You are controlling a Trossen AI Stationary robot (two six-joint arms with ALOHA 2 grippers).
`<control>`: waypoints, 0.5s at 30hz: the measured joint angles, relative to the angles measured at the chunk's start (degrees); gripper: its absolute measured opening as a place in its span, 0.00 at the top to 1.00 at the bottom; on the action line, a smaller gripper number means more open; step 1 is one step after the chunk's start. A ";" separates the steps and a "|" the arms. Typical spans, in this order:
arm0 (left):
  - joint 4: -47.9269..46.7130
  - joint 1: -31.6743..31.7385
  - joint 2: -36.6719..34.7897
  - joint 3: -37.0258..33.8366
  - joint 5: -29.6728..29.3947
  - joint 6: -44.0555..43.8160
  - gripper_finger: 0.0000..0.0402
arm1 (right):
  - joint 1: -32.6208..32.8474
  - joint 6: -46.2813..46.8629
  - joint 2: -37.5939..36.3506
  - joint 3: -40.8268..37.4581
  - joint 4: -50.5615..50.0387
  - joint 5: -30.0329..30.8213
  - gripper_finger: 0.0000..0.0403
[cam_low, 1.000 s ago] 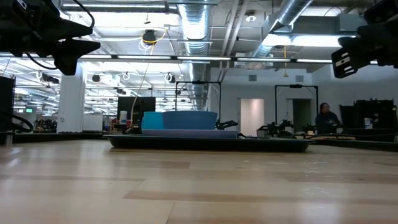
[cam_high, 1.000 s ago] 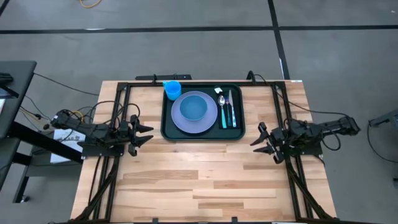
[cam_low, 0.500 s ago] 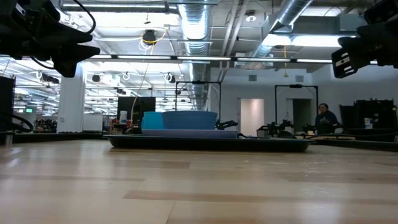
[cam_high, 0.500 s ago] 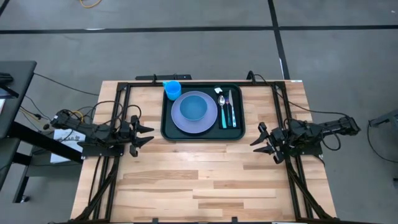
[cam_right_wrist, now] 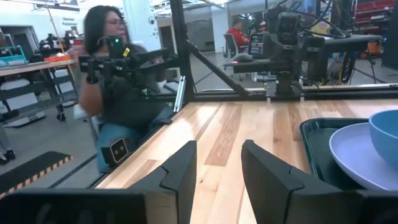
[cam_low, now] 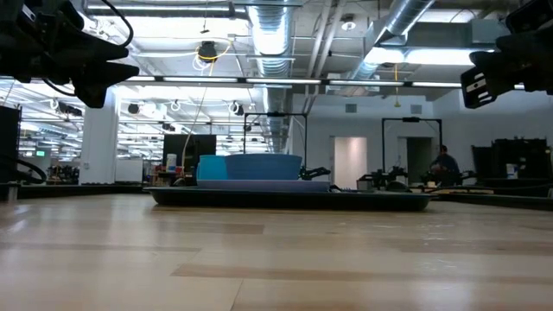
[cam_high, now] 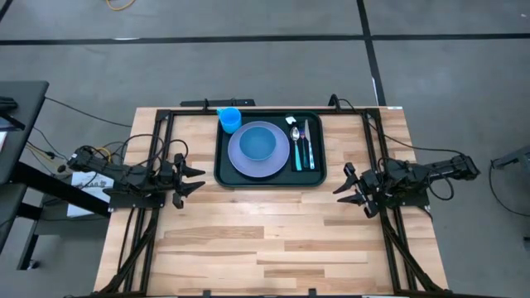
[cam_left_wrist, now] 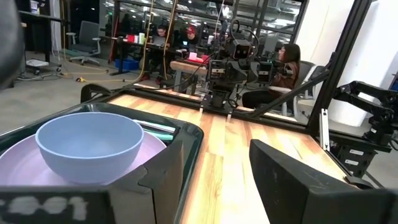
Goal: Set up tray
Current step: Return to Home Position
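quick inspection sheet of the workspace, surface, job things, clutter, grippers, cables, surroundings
surface: light wood table
job's things: tray at the far middle, holding a lavender plate with a bowl, a blue cup and cutlery
clutter: nothing seen
grippers: left gripper open, empty, left of the tray; right gripper open, empty, right of it
cables: black cable on the floor left of the table
surroundings: seated person beyond the table
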 joint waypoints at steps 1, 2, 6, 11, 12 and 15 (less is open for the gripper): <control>0.00 0.00 0.00 0.00 -0.02 0.00 0.57 | 0.00 0.00 0.00 0.00 0.00 -0.02 0.71; 0.00 0.00 0.00 0.00 -0.02 0.04 0.57 | 0.00 0.00 0.00 0.00 0.00 -0.02 0.71; 0.00 0.00 0.00 0.00 -0.02 -0.06 0.57 | 0.00 0.00 0.00 0.00 -0.01 -0.02 0.71; 0.00 0.00 0.00 0.00 -0.06 -0.09 0.57 | 0.00 0.01 0.00 -0.02 0.00 -0.02 0.71; 0.00 0.00 0.00 0.00 -0.05 -0.10 0.57 | 0.00 0.00 0.00 -0.02 0.01 -0.02 0.71; 0.00 0.00 0.00 0.00 -0.06 -0.16 0.57 | 0.00 0.00 0.00 -0.02 0.01 -0.02 0.71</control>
